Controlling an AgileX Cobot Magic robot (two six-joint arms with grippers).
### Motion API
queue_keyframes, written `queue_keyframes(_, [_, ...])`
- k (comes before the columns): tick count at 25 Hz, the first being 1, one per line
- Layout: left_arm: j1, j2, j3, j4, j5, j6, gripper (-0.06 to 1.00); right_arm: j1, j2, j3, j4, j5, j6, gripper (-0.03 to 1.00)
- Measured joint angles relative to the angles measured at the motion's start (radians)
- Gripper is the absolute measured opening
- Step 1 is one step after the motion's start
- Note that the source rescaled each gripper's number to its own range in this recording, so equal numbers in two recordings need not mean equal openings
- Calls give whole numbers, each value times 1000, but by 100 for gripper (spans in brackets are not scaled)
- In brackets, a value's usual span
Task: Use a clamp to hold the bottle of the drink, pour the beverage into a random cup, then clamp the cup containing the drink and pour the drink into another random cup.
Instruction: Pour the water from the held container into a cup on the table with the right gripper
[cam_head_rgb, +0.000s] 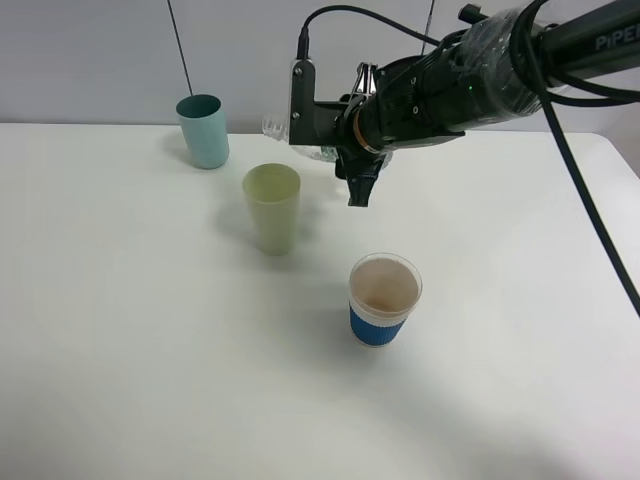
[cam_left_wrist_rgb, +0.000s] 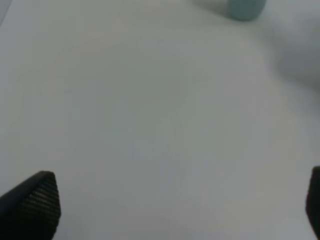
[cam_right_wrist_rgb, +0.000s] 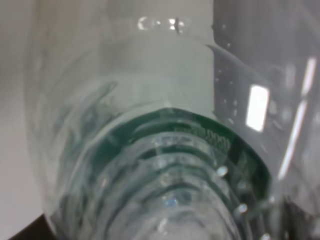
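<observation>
My right gripper (cam_head_rgb: 338, 140) is shut on the bottle of the drink (cam_head_rgb: 272, 127), which it holds tipped on its side in the air, its mouth end pointing left. The right wrist view is filled by the bottle (cam_right_wrist_rgb: 165, 165), with its green label, ribbed body and clear liquid with droplets inside. The pale yellow-green cup (cam_head_rgb: 272, 206) stands upright just below and in front of the bottle's mouth. I see no stream. The blue-banded cup (cam_head_rgb: 383, 300) stands nearer the front, upright. My left gripper (cam_left_wrist_rgb: 175, 210) hangs open over bare table and is out of the high view.
A teal cylindrical cup (cam_head_rgb: 203, 130) stands at the back left, and its base (cam_left_wrist_rgb: 245, 7) also shows in the left wrist view. The white table (cam_head_rgb: 120, 330) stretches wide to the left and front. The right arm's cables (cam_head_rgb: 590, 220) hang at the right.
</observation>
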Motion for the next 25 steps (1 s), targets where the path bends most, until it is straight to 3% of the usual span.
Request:
queue_keyframes(5, [0,0,0,0,0,0,100,0,0,0,-6,15,-80,0])
queue_keyframes(15, [0,0,0,0,0,0,100,0,0,0,-77,28,-106,0])
queue_keyframes(25, [0,0,0,0,0,0,100,0,0,-5,-98,43,-216,0])
